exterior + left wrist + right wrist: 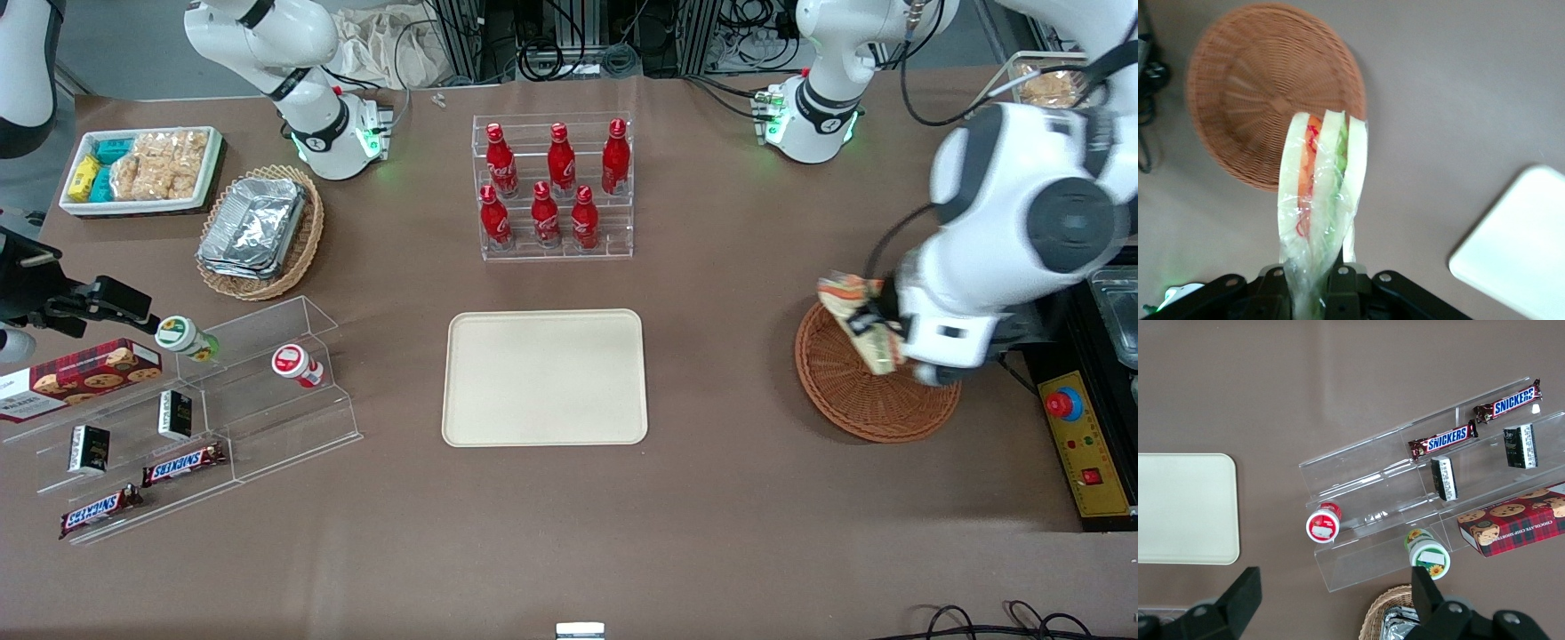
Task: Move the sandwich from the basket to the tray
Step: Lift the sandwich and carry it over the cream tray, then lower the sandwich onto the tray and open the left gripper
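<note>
My left gripper (876,329) is shut on the clear-wrapped sandwich (855,313) and holds it in the air above the round reddish-brown basket (876,391), over the part of its rim toward the tray. In the left wrist view the sandwich (1321,200) sticks out from between the fingers (1338,283), its orange, red and green layers showing, with the empty basket (1265,87) below it. The cream-beige tray (545,377) lies empty mid-table; a corner of it shows in the left wrist view (1518,253).
A clear rack of red bottles (553,187) stands farther from the front camera than the tray. Toward the parked arm's end are a tan basket of foil containers (260,231), a white snack bin (142,169) and an acrylic shelf with candy (196,418). A control box (1089,444) lies beside the basket.
</note>
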